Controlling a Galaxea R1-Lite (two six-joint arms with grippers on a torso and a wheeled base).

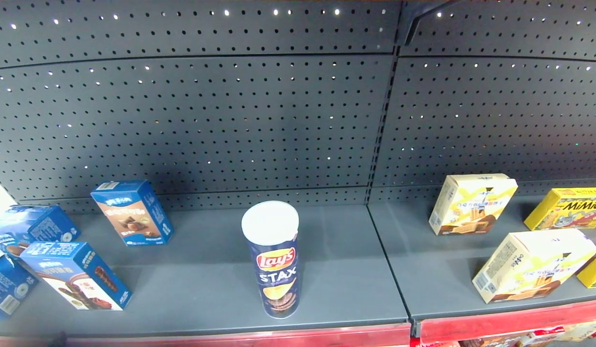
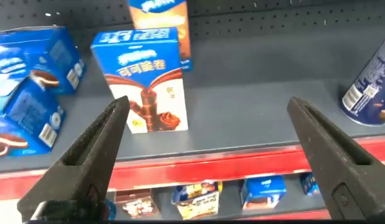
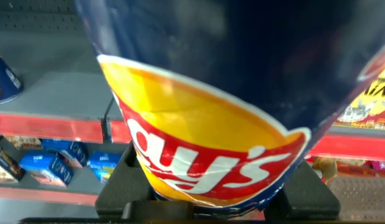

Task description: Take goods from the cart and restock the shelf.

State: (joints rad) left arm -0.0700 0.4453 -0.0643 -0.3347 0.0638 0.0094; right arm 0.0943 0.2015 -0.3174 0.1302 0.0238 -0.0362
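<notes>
Now the right gripper (image 3: 214,194) is clamped around a blue chip can (image 3: 242,93), out in front of the shelf (image 1: 206,270). The left gripper (image 2: 208,118) hangs wide open with nothing in it, near the blue boxes (image 2: 149,81). A second chip can (image 1: 274,260) stands on the shelf near the front. The held can should probably go beside that one, on the bare grey part. It is tall and may tip, so the robot should set it down flat and straight before letting go, without bumping its neighbour.

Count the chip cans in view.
2. One can stands near the front edge of the shelf; the second can sits in the right gripper. More may be hidden.
</notes>
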